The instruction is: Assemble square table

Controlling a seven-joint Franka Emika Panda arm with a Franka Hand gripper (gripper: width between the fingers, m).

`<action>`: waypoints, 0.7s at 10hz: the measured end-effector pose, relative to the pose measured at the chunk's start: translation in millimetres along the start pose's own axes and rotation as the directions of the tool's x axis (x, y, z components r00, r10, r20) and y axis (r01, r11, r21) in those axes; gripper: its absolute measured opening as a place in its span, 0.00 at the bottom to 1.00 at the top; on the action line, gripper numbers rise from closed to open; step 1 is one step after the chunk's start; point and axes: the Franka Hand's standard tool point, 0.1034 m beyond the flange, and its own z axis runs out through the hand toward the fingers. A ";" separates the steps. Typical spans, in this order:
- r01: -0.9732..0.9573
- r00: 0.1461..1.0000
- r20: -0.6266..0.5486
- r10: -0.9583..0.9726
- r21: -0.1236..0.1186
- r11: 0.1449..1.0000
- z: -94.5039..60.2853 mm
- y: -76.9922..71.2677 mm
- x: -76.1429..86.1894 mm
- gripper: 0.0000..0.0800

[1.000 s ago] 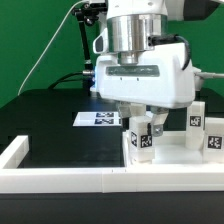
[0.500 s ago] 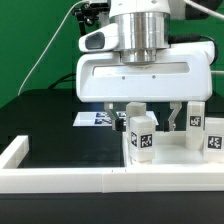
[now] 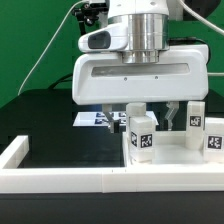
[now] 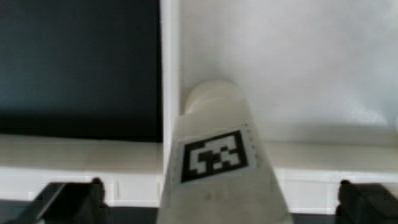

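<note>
A: Two fingers, both spread — my gripper (image 3: 153, 118) is released, straddling one leg (image 3: 142, 136) w/o touching it. Nothing held.

B: Where's the table stuff?

A: Lower right of the exterior frame. Tabletop (image 3: 165, 152) lies flat by the white wall (image 3: 60, 180); the leg stands on it, upright as far as I can tell. More legs (image 3: 194, 122) at the far right edge, partly cut off. Marker board (image 3: 98, 119) sits behind, center frame.

B: Risks?

A: I'd say: if I close off-center, one finger hits first & tips the leg. If I drop lower w/o checking, fingertips could jam on the tabletop. The neighbor legs are near, so a sideways drift might knock one.

B: Wrist cam help?

A: Yes. It shows the leg (image 4: 217, 140) centered between my fingertips (image 4: 71, 198), gaps both sides, tag facing the lens; the exterior view makes the centering hard to judge. Exterior alone shows the other legs & board.
</note>
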 end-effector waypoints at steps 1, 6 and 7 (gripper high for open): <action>0.030 1.000 0.001 -0.030 -0.003 1.000 0.3 1.3 -0.3 0.81; -0.008 1.000 0.003 0.008 -0.003 1.000 1.2 1.4 -0.8 0.36; -0.037 0.999 0.002 0.037 -0.002 0.999 1.3 1.1 -0.9 0.36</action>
